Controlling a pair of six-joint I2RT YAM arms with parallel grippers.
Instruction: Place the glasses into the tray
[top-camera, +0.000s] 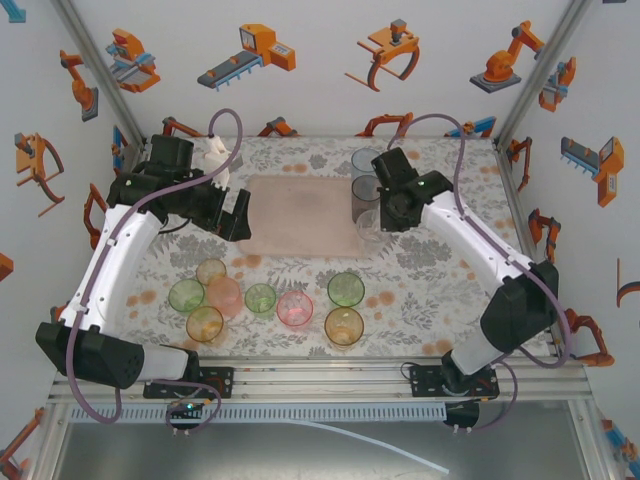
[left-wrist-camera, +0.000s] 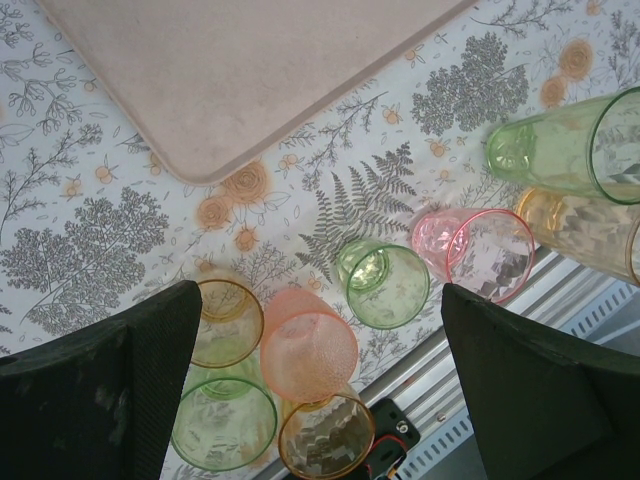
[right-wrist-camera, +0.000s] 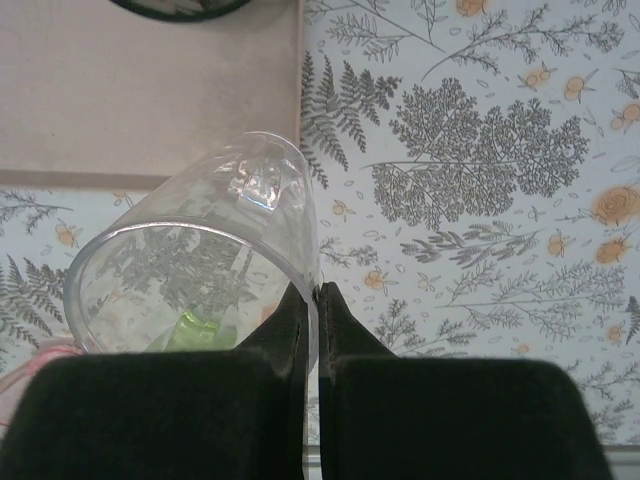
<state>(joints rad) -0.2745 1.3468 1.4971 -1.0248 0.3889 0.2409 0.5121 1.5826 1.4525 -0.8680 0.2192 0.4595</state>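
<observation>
- Under everything, the floral tabletop (top-camera: 440, 260) spreads out on all sides of the tray (top-camera: 300, 215), which lies flat, pale pink and low-rimmed.
- Just beside the tray's left edge hangs the left gripper (top-camera: 240, 218). The left wrist view shows its dark fingers (left-wrist-camera: 110, 385) spread wide apart with nothing between them.
- At the tray's near right corner, the right gripper (right-wrist-camera: 318, 300) is pinched tight on the wall of a clear glass (right-wrist-camera: 200, 260), one finger inside the rim and one outside.
- That clear glass is tilted, with its base toward the tray's near edge and its mouth pointing away from the tray. Whether the base touches the tray cannot be told.
- Along the tray's right edge, on its far half, are a smoky grey glass and a light blue glass, the blue one behind the grey. The right wrist view shows the rim of one over the tray's surface.
- On the near side of the tray, apart from it, eight glasses stand on the tabletop.
- Off the tray's near left corner is a cluster of four: an amber glass (top-camera: 211, 271), a green glass (top-camera: 186, 296), a peach glass (top-camera: 226, 294) and an orange glass (top-camera: 205, 323).
- Off the middle of the tray's near edge are a second green glass (top-camera: 261, 298) and a pink glass (top-camera: 295, 307), close together.
- Off the tray's near right corner stand a third green glass (top-camera: 346, 290) and, farther from the tray, a second amber glass (top-camera: 343, 326).
</observation>
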